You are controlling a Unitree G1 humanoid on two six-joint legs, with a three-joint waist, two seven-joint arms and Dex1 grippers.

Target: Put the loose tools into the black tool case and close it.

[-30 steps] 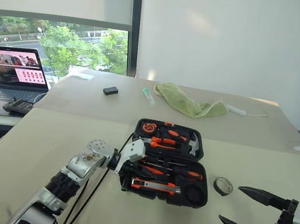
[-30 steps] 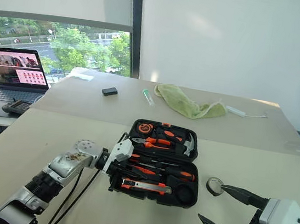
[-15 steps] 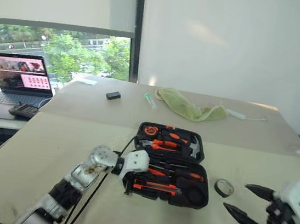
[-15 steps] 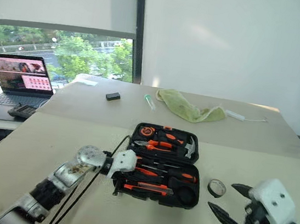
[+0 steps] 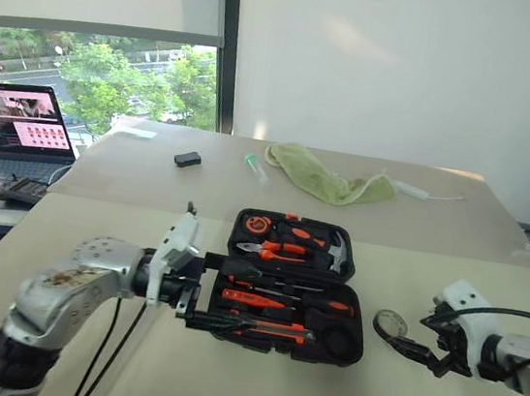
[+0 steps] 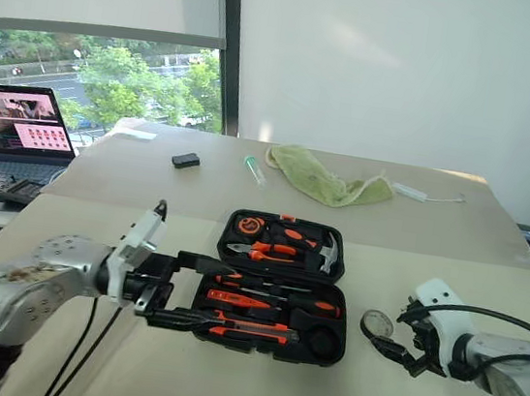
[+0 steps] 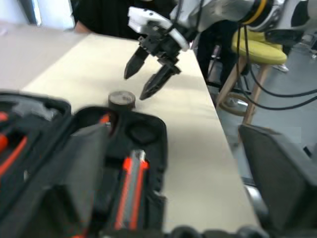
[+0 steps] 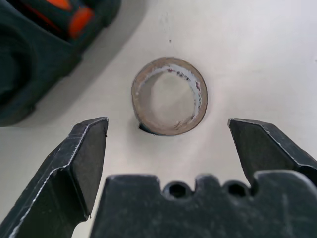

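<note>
The black tool case (image 5: 293, 285) lies open on our desk (image 5: 94, 234), its lid half laid flat on the window side and its tray half nearer us, just ahead of the left fingers. In the tray the two long screwdrivers (image 5: 286, 298) rest side by side in their moulded slots, and the utility knife (image 5: 272, 331) sits in the slot nearest us; we cannot pick out the tester pen. The pliers (image 5: 277, 251) and hammer (image 5: 338, 254) occupy the lid half. We judge the loading done or nearly so, with the closing not yet done.

Our left gripper (image 5: 196, 292) hovers at the case's left end, fingers spread wide and empty; one long finger runs along the tray's near edge, the other reaches over the hinge line. We read that as a stand-off pose clear of the tools.

Our right gripper (image 8: 166, 148) points down at a small roll of tape (image 8: 169, 102) lying flat on the desk beside the case's right end. Its fingers stand wide apart, one to each side of the roll and short of it, touching nothing.

Room is generous: bare desk lies beyond the right fingers, and the open case under and beyond the left. The green cloth (image 5: 322, 176), small black block (image 5: 188, 159) and laptop (image 5: 16, 121) lie well away on the far side. The desk's right edge lies not far beyond the right fingers.
</note>
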